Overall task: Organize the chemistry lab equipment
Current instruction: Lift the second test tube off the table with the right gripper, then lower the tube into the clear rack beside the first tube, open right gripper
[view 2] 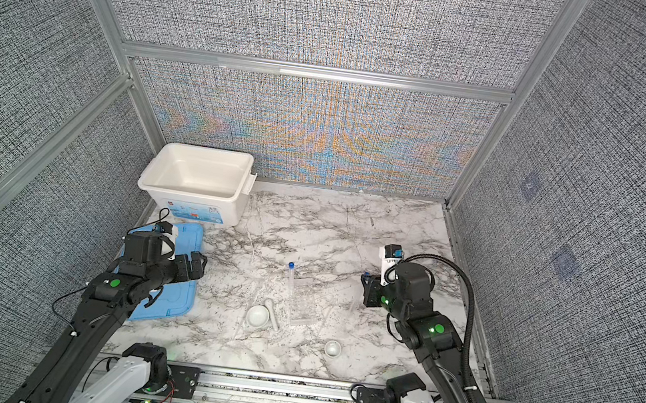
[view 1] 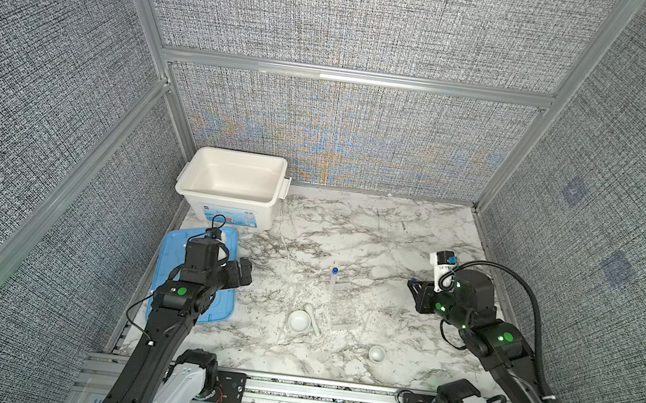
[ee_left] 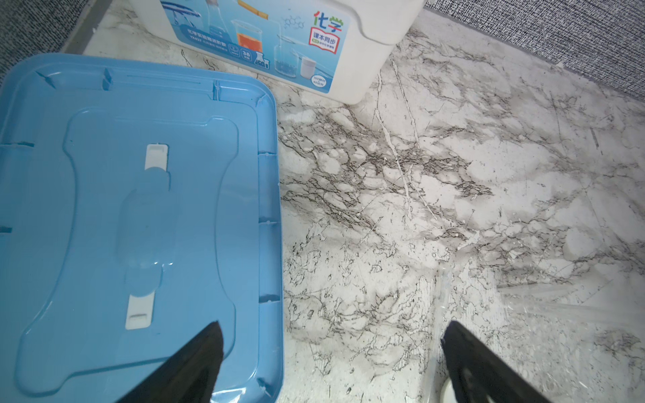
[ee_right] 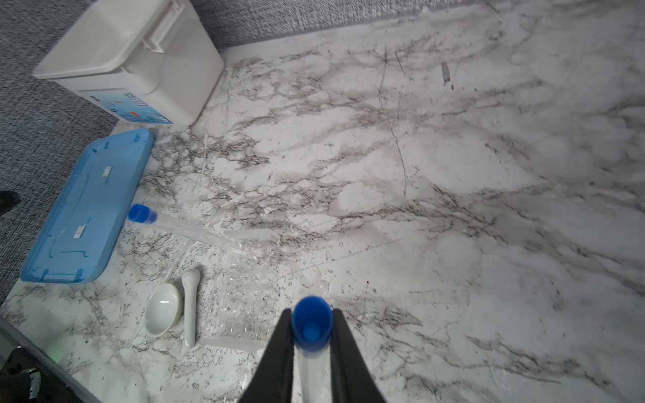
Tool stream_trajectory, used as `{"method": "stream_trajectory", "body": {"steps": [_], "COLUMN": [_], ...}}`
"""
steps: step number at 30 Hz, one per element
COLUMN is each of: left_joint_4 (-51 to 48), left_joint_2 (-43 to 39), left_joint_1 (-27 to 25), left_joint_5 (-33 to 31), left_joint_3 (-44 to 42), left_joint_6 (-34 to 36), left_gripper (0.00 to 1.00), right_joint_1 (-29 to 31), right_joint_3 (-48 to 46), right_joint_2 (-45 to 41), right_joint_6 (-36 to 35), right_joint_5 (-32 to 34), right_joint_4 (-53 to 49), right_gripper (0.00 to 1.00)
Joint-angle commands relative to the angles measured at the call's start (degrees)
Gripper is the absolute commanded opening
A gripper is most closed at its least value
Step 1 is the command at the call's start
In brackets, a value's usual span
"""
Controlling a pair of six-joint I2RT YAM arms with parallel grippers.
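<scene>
Right claw [ee_right: 311, 312] grips a tube [ee_right: 311, 322], left claw [ee_left: 333, 322] open, empty; tub [view 1: 228, 209] holds nothing, with mortar [view 1: 299, 320], pestle [view 1: 312, 319], dish [view 1: 376, 353] and second tube [view 1: 332, 285] on desk [view 1: 371, 238], so barely started.

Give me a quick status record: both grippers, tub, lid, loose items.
Left gripper: open, empty, over the edge of the flat light-blue plastic lid
Right gripper: shut on a slim clear tube with blue cap
Large white plastic tub: lid off, nothing visible inside
Second blue-capped clear tube: standing in a clear rack on the marble table
Small white mortar bowl: on table, white pestle lying beside it
Smaller white round dish: on table, apart
</scene>
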Motion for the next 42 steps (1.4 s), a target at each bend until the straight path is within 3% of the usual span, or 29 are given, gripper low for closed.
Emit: {"method": "stream_trajectory", "body": {"steps": [1,6,11,14,24,42], "left_joint_4": [-0.24,-0.01,0.31,-0.11,0.42,0.3], "left_joint_2": [0.08,0.75,1.92,2.41,1.27,2.06], "left_joint_1": [0.03,-0.03,0.04,0.03,0.0,0.04], "left_joint_5": [-0.89,-0.5,0.18,0.3,-0.81,-0.45], "left_joint_3": [-0.06,-0.11,-0.14,0.13,-0.56,-0.15], "left_joint_6": [0.11,0.07,0.18,0.24,0.52,0.79], "left_gripper": [0.99,0.99,0.99,0.99,0.99,0.99], "right_joint_1": [3.53,10.98,22.8,26.69,27.27,27.79], "right_joint_3": [-2.21,-7.19,-7.23,-7.11,-10.82,-12.18], "right_joint_2": [-3.41,-3.82,5.58,11.51,20.64,26.86], "right_joint_6": [-1.19,-2.58,-10.19,-13.33,-12.46,-10.31], "right_joint_5": [4.58,10.24,19.76,22.79,23.59,23.01], "right_joint_4": [9.86,25.97,39.2,46.25,59.93,61.06], "right_gripper": [0.19,0.18,0.18,0.18,0.18,0.18]}}
